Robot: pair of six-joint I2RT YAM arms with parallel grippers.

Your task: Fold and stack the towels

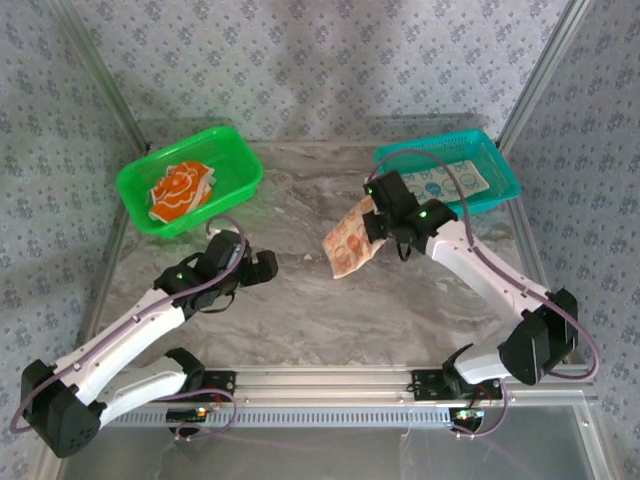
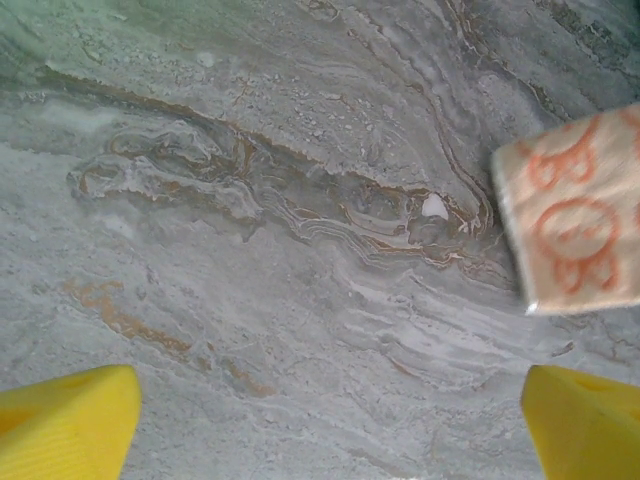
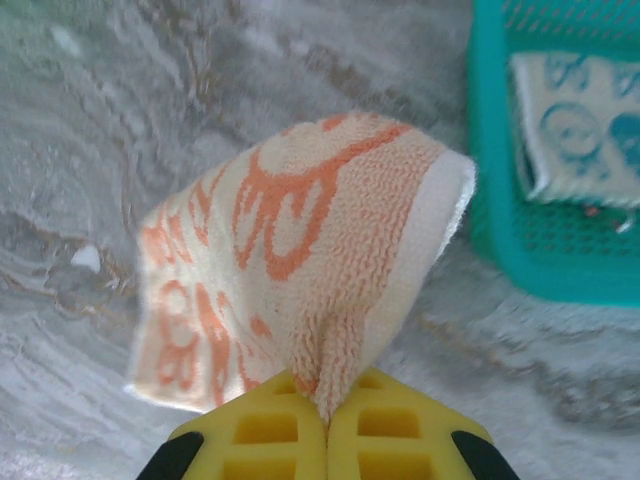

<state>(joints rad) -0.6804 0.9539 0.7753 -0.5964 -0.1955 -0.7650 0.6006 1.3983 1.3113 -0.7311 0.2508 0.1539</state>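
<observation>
The right gripper [image 3: 326, 400] has its yellow fingers [image 3: 265, 430] pinched tight together on a fold of the sun-face towel [image 3: 300, 230], and the cloth hangs from that one bunched point, cream terry with orange looping faces. From the top camera the same towel [image 1: 350, 245] dangles off the right gripper [image 1: 378, 225] above the middle of the marble table [image 1: 300, 300], just in front of the teal basket [image 1: 497, 160]. The orange marks on it are drawn figures, and whether any of them are letters cannot be told. Over on the other side, the left gripper [image 1: 265, 265] sits well above the table with nothing in it. Its wrist camera shows the two yellow fingers [image 2: 65, 425] spread wide at the lower corners, bare marble between them, and a corner of the sun-face towel [image 2: 575, 220] coming in from the right edge, well apart from either pad. In the teal basket [image 3: 490, 200] lies the teal-print towel [image 3: 580, 125], flat and folded, cream with round teal figures. From above, that towel [image 1: 440, 183] carries print too small to read. At the far left the green basket [image 1: 225, 198] holds the orange towel [image 1: 180, 190], a white shape on orange, lying slightly askew.
</observation>
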